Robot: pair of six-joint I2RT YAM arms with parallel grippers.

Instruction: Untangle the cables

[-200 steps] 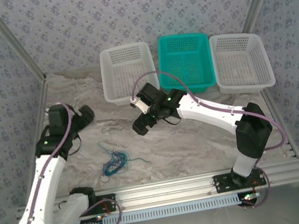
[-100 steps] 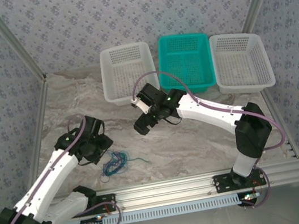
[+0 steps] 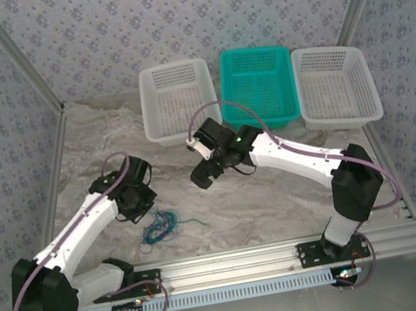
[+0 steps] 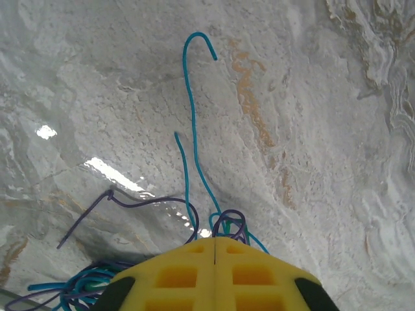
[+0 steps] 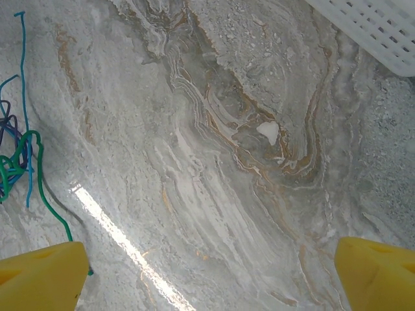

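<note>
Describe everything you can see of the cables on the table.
The cables are a small loose knot of thin, floppy wires in blue, teal-green and dark purple, lying flat on the marble-patterned table. Loose ends trail out: one hooked teal, one bent purple. The left gripper, pads together, sits at the knot's edge, purple loops at its tip; whether it pinches a wire cannot be told.

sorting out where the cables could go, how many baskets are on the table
3, in a row along the far edge: left white basket, teal basket in the middle, right white basket.
</note>
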